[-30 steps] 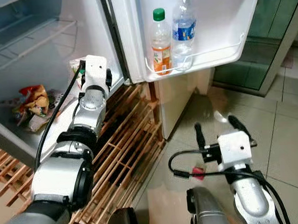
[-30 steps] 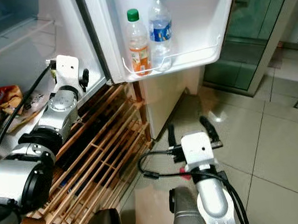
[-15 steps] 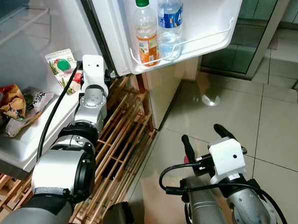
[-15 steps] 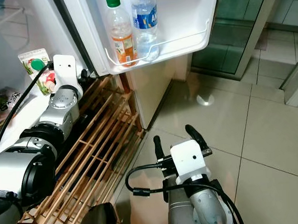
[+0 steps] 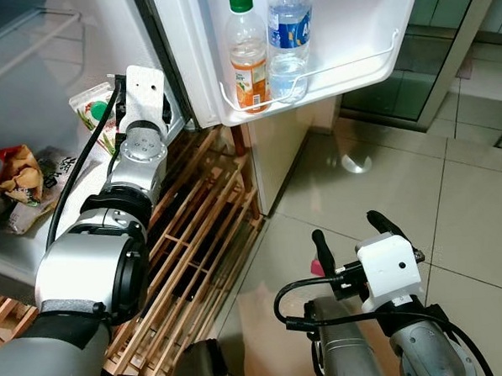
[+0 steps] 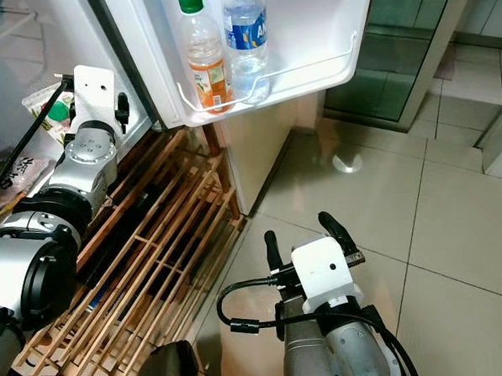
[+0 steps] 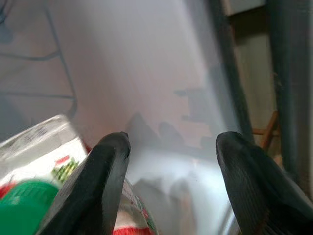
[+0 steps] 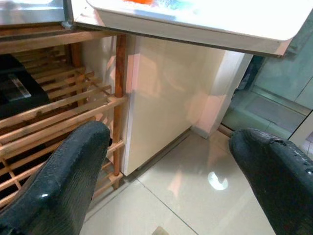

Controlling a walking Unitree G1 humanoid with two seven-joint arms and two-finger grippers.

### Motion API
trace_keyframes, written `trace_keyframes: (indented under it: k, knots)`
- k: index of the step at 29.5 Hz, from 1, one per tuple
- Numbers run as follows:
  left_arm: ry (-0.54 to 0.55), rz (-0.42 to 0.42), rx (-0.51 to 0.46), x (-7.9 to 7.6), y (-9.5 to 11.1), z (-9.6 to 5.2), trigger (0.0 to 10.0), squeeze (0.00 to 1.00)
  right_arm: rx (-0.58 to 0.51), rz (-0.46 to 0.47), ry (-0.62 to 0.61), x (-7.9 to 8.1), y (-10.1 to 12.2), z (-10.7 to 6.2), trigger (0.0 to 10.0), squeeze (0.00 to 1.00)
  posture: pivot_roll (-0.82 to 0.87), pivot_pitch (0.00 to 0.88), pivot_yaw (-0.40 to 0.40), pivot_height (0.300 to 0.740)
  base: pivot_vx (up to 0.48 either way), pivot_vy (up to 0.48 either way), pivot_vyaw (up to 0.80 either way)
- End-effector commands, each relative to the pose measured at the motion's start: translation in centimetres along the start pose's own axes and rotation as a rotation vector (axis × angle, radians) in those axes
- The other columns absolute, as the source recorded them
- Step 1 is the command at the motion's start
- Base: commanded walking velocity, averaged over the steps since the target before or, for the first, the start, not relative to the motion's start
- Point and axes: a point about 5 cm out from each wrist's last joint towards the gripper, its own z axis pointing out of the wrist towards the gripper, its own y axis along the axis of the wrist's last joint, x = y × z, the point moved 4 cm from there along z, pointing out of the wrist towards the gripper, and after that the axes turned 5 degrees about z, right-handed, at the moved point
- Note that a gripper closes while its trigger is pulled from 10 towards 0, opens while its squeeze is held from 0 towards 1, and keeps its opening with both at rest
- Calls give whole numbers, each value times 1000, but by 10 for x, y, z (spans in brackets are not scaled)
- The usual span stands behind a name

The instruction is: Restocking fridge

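Spreading wide apart with nothing between them, the left gripper's fingers reach into the fridge at far left, beside a green-capped juice carton standing on the white shelf. Further left sit crumpled snack bags. The right gripper hangs low over the tiled floor, near right, fingers parted and empty. The open door's rack holds an orange drink bottle and a water bottle.
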Motion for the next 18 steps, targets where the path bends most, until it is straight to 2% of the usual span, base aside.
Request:
trace_keyframes:
  k: [1, 3, 5, 7, 10, 14, 18]
  knots:
    - [-32, 40, -18, -8, 2, -1, 10000, 0, 22, -5, 8, 0, -4, 1, 10000, 392, -471, 134, 127, 638, 0, 0, 0]
    - [-52, 14, -30, -13, 5, -2, 10000, 0, 20, -14, 14, -1, -4, 3, 10000, 392, -470, 118, 121, 638, 0, 0, 0]
    - [-104, 4, -63, -26, 9, -5, 10000, 0, 20, -20, 15, -2, -5, 4, 10000, 388, -465, 110, 119, 638, 0, 0, 0]
    - [-170, 27, -105, -44, 12, -11, 10000, 0, 23, -19, 13, -2, -6, 4, 10000, 392, -461, 104, 114, 638, 0, 0, 0]
    - [-224, 18, -126, -59, 8, -19, 10000, 0, 26, -20, 17, -1, -7, 4, 10000, 388, -458, 95, 113, 638, 0, 0, 0]
    - [-269, -73, -122, -71, -7, -29, 10000, 0, 29, -17, 19, 0, -8, 2, 10000, 388, -448, 84, 109, 638, 0, 0, 0]
    - [-278, -99, -160, -73, -12, -37, 10000, 0, 33, -16, 21, 0, -10, 1, 10000, 388, -439, 78, 113, 638, 0, 0, 0]
